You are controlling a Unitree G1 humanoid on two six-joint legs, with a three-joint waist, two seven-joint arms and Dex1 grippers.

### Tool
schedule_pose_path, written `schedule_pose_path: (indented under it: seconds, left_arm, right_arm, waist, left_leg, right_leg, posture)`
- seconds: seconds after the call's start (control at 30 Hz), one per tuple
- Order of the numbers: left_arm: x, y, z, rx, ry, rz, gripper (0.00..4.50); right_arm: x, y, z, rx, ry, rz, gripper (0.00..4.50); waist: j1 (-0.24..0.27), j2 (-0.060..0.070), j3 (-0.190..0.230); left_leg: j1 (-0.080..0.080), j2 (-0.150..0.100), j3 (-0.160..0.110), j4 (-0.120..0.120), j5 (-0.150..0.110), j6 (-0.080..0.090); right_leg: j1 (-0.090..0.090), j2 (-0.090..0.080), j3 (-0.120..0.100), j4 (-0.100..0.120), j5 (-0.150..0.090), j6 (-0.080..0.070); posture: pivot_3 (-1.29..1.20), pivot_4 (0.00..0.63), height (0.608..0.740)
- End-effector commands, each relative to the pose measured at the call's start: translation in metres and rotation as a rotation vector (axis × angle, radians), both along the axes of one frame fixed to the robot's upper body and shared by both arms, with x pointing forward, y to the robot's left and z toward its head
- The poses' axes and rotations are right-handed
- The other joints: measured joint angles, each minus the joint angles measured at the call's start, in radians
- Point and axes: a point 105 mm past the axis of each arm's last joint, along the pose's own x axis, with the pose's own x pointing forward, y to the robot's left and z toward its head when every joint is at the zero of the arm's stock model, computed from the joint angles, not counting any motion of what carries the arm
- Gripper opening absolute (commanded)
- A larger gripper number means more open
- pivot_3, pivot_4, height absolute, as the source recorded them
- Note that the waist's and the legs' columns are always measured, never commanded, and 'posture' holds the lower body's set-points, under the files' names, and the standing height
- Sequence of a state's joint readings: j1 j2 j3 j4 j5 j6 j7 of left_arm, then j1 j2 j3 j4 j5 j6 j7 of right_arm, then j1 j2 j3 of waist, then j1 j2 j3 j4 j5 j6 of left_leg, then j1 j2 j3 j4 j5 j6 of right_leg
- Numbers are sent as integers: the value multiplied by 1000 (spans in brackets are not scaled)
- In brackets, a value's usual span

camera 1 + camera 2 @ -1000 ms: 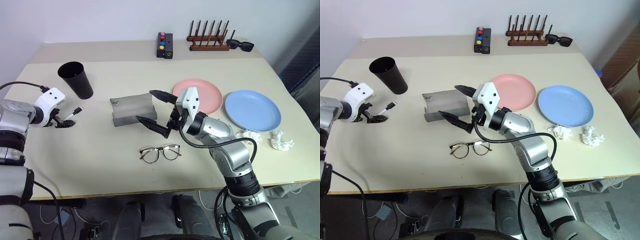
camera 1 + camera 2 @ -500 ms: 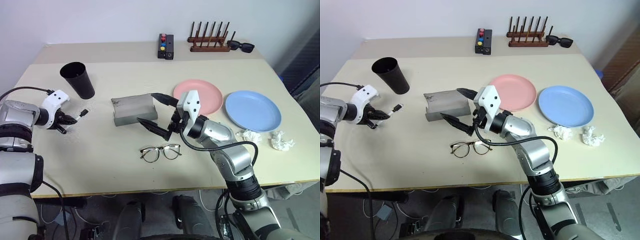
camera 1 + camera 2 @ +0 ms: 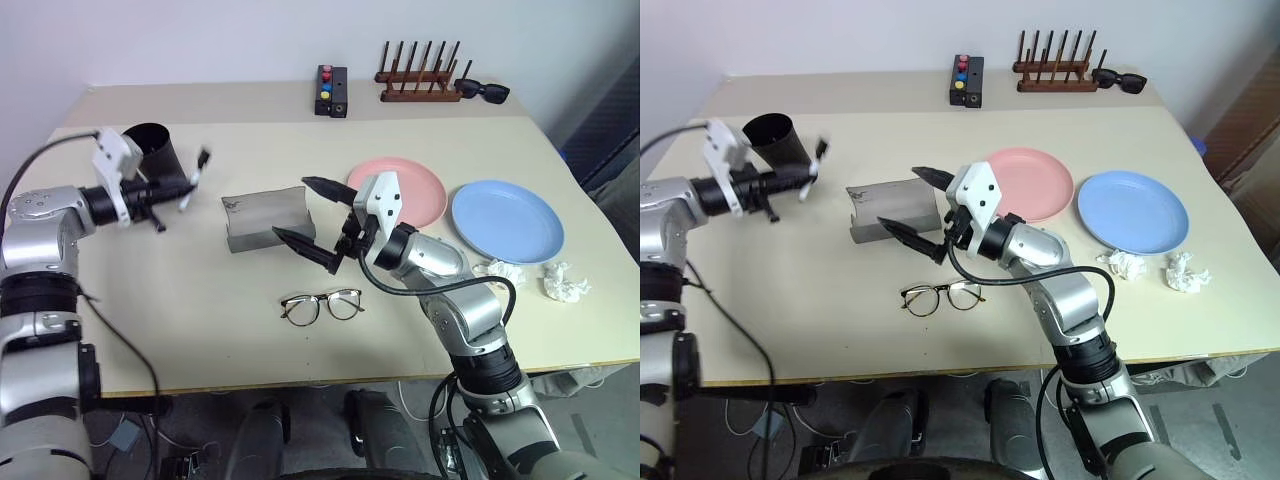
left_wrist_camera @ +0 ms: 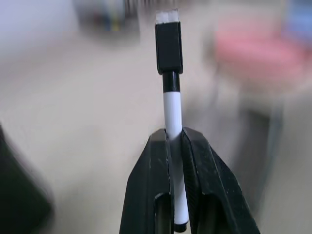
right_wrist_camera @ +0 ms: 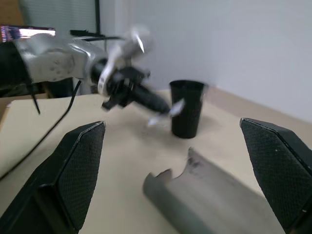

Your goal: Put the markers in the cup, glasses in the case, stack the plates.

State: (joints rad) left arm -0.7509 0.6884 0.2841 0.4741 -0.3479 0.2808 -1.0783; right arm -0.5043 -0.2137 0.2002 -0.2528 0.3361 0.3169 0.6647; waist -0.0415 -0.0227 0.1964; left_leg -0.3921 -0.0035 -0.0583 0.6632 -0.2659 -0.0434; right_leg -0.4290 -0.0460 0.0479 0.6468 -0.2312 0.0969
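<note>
Partly blurred | left tool grips marker | lower end hidden

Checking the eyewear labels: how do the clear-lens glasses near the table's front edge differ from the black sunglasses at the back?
The thin-framed clear-lens glasses show the table through their lenses; the chunky black sunglasses have dark, opaque lenses. The glasses lie alone on bare table in front of the grey case; the sunglasses sit against the wooden peg rack. The frame is thin on one, thick on the other. Neither is held.
</note>
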Motion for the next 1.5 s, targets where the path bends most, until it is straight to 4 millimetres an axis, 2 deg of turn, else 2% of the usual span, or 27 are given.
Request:
schedule_pose_path:
  seconds: [0.03, 0.17, 0.27, 0.4, 0.6, 0.9, 1.5]
  left_arm:
    - [-1, 9, 47, -200, -193, 125, 57]
    - [16, 36, 60, -228, -329, 444, 57]
    - [24, 56, 61, -183, -413, 654, 57]
    - [33, 62, 56, -199, -450, 743, 57]
    - [44, 63, 43, -216, -435, 783, 57]
    - [50, 63, 20, -238, -378, 789, 57]
    - [52, 64, 4, -242, -329, 808, 57]
  right_arm:
    - [-1, 1, 14, 33, -55, 0, 4500]
    - [-2, 3, 14, 36, -56, 11, 4500]
    - [-2, 5, 15, 41, -57, 15, 4500]
    - [-3, 7, 15, 45, -58, 23, 4500]
    - [-5, 8, 17, 55, -61, 25, 4500]
    - [-8, 12, 21, 93, -66, 19, 4500]
    - [-9, 14, 22, 97, -71, 32, 4500]
  waist:
    - [-1, 0, 0]
    - [-2, 0, 0]
    - [-1, 0, 0]
    - [1, 0, 0]
    - [5, 0, 0]
    - [-2, 0, 0]
    - [-1, 0, 0]
  left_leg:
    - [0, 0, 0, 0, 0, 0]
    - [1, -2, 0, 0, 0, 0]
    - [1, -2, 0, 0, 0, 0]
    - [1, -3, 1, 0, 0, 0]
    - [0, -4, 0, 0, 0, 0]
    - [0, -4, 0, 0, 0, 0]
    - [0, -4, 0, -1, 0, 0]
  right_leg:
    - [0, 0, 0, 0, 0, 0]
    - [0, 1, 0, 0, 0, 0]
    - [0, 1, 0, 0, 0, 0]
    - [0, 1, 0, 0, 0, 0]
    - [0, 1, -1, 0, 0, 0]
    - [0, 1, -1, 0, 0, 0]
    - [0, 1, -1, 0, 0, 0]
  posture:
    - [0, 150, 735]
    - [0, 150, 735]
    - [0, 150, 735]
    - [0, 150, 735]
    - [0, 150, 735]
    - [0, 150, 735]
    - [0, 150, 735]
